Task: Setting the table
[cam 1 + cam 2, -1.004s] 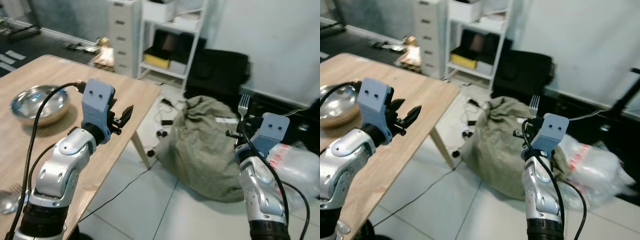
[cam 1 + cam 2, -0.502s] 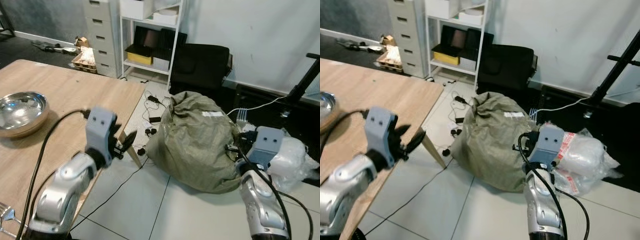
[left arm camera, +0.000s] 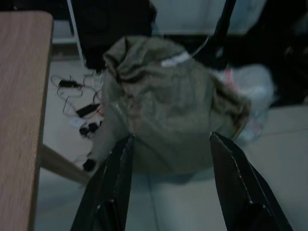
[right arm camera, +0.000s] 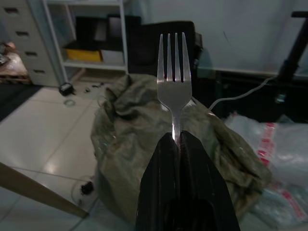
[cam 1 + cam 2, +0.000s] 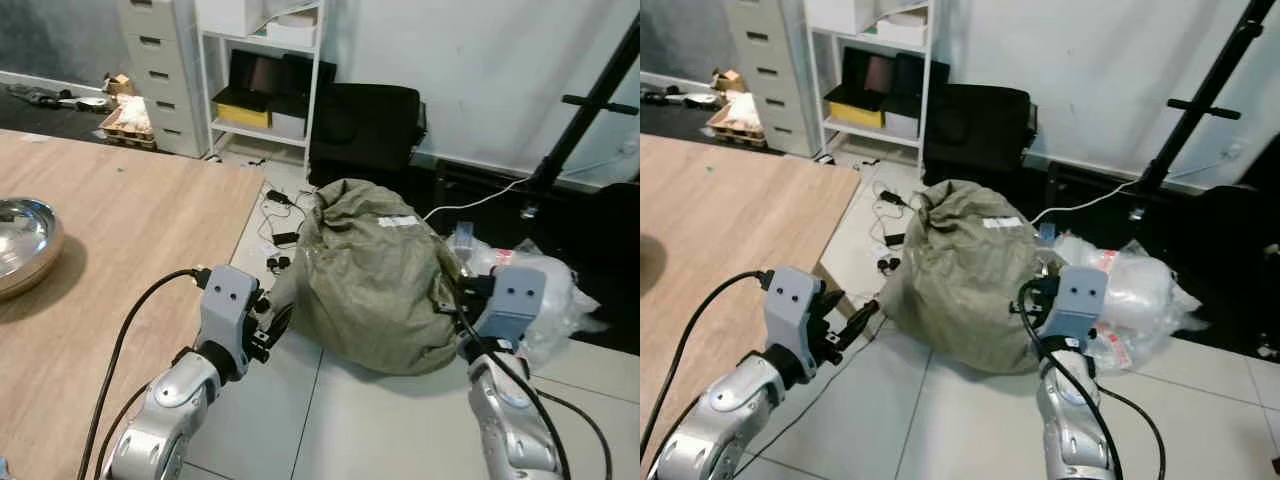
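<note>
White tiled floor (image 5: 330, 420) spreads beside a light wooden surface (image 5: 110, 260), with a white wall behind. Held over that floor, off the surface's corner, a silver fork (image 4: 174, 77) stands pinched by its handle in the right pincer (image 4: 180, 144), whose two black fingers (image 4: 159, 183) are pressed together on it, tines pointing away from the wrist. In the head views the right pincer (image 5: 1040, 292) is raised in front of the robot, its grey-blue wrist block just before an olive-green cloth sack (image 5: 375, 275) that sits bulging on the tiles.

To the left, the left pincer (image 3: 168, 144) hangs above the floor just past the surface's edge, its two fingers (image 3: 115, 183) spread wide with nothing between them; the sack and a slanted wooden leg of the surface show beyond them. A black cable loops from its wrist block over the wood.

Farther out, a metal bowl (image 5: 20, 245) rests on the surface near its left side. Just beside the sack on the right lies a clear plastic bag (image 5: 1130, 300) with red print. Loose black cables (image 5: 285, 215) lie tangled on the tiles to the left of the sack. Against the wall stand a white shelf unit (image 5: 265, 80) holding a yellow box, a grey drawer cabinet (image 5: 160, 70) and a black case (image 5: 365, 125), and a black stand pole (image 5: 585, 110) leans at the right.
</note>
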Motion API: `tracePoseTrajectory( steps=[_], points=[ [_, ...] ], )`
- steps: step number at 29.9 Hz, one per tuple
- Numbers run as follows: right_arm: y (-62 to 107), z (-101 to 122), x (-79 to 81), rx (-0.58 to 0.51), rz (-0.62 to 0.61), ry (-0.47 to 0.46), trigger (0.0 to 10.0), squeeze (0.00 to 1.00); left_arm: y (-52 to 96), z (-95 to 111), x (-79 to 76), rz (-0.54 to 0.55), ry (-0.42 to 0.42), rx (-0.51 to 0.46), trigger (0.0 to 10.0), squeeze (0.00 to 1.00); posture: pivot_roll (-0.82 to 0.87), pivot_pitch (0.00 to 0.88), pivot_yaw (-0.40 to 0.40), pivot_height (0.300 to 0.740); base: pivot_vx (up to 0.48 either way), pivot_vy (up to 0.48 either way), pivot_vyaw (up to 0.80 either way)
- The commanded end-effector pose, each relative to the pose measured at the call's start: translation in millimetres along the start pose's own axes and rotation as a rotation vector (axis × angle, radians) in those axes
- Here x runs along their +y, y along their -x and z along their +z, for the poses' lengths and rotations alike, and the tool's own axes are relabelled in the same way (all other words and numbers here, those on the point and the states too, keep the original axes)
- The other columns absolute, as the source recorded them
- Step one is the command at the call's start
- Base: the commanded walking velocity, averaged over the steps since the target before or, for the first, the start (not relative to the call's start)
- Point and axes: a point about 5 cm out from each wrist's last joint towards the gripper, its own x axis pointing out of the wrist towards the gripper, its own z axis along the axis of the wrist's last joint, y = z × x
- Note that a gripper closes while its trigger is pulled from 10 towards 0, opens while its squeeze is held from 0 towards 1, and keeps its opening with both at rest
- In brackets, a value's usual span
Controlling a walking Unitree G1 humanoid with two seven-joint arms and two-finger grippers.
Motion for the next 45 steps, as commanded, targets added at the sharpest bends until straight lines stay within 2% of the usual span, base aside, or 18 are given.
tracePoseTrajectory(
  steps=[1,5,45],
  points=[
    [3.0,-7.5,-8.5,0.025,-0.026,0.012,10.0,0.00,0.2,-5.6,1.2,0.003,-0.007,0.013,10.0,0.00,0.01,0.063,0.031,0.740,0.000,0.000,0.00],
    [3.1,-8.4,-9.3,0.028,-0.030,0.016,10.0,0.00,-0.8,-6.2,1.8,0.007,-0.015,0.005,10.0,0.00,0.01,0.064,0.032,0.740,0.000,0.000,0.00],
    [2.3,-12.6,-12.1,0.044,-0.045,0.029,10.0,0.00,-4.2,-10.7,4.0,0.012,-0.019,0.000,10.0,0.00,0.00,0.063,0.037,0.740,0.000,0.000,-0.80]
  ],
)
